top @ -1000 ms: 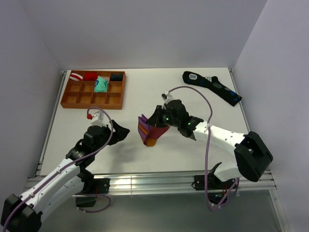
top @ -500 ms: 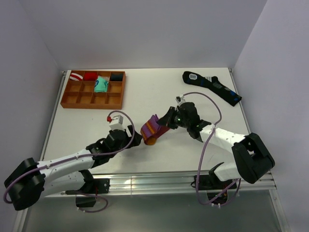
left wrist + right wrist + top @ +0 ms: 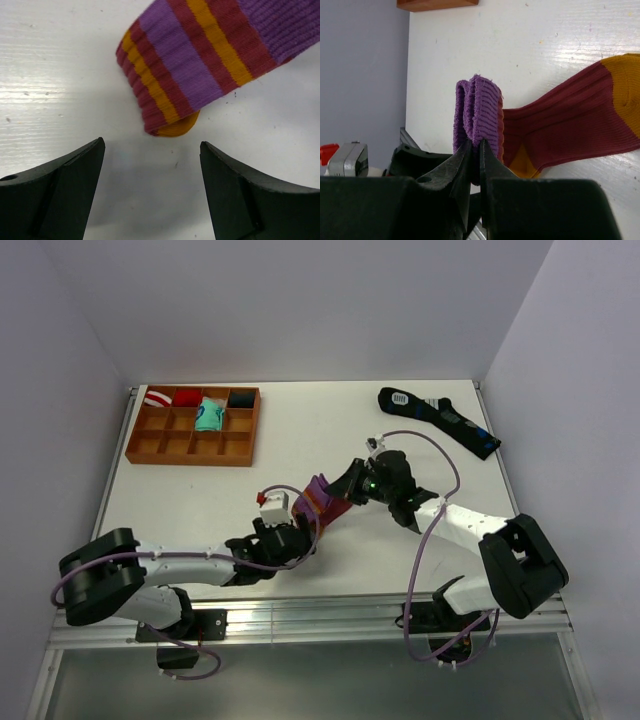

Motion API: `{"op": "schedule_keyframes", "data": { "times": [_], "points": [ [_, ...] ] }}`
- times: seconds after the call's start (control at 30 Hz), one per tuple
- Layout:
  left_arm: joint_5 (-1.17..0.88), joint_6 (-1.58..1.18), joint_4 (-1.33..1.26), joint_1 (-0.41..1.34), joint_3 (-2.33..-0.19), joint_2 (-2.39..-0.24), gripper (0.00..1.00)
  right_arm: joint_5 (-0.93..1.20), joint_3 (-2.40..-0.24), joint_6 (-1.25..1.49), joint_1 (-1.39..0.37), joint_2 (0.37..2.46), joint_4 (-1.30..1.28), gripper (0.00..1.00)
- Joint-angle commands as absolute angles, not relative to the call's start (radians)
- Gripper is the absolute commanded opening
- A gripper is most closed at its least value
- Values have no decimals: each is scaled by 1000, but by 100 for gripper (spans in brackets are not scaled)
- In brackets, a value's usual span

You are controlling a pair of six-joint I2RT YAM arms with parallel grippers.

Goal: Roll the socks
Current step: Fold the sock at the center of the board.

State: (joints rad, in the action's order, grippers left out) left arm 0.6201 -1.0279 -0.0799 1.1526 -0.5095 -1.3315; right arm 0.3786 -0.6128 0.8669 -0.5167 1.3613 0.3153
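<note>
Now R gripper (image 3: 476, 150) pinches purple cuff (image 3: 477, 102) of sock (image 3: 570, 120); L gripper (image 3: 151, 150) gapes wide, prob. just beside it.

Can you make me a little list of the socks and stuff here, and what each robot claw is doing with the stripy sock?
Sock being rolled: maroon sock, folded over, orange tip peeking out under the fold
Right claw: shut on the sock's purple cuff, holding it up
Left claw: open, low, facing the folded end, not touching it
Other sock: black sock, lying flat, far right
Wooden tray: far left, rolled bundles along its far side
</note>
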Motion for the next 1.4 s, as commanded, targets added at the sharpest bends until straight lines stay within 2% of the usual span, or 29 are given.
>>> {"op": "schedule_keyframes", "data": {
  "times": [0.0, 0.3, 0.67, 1.07, 1.37],
  "points": [
    [759, -1123, -22, 1193, -606, -1405, 83, 387, -637, 879, -502, 1365, 362, 10],
    [834, -1261, 205, 1195, -762, -1555, 79, 385, -641, 868, -486, 1322, 318, 9],
    [821, -1321, 209, 1197, -755, -1611, 77, 393, -643, 882, -463, 1296, 296, 7],
    [845, -1370, 307, 1192, -896, -1733, 77, 431, -632, 908, -451, 1250, 287, 7],
    [848, -1416, 483, 1169, -1008, -1845, 67, 453, -623, 934, -451, 1216, 285, 7]
  ]
}}
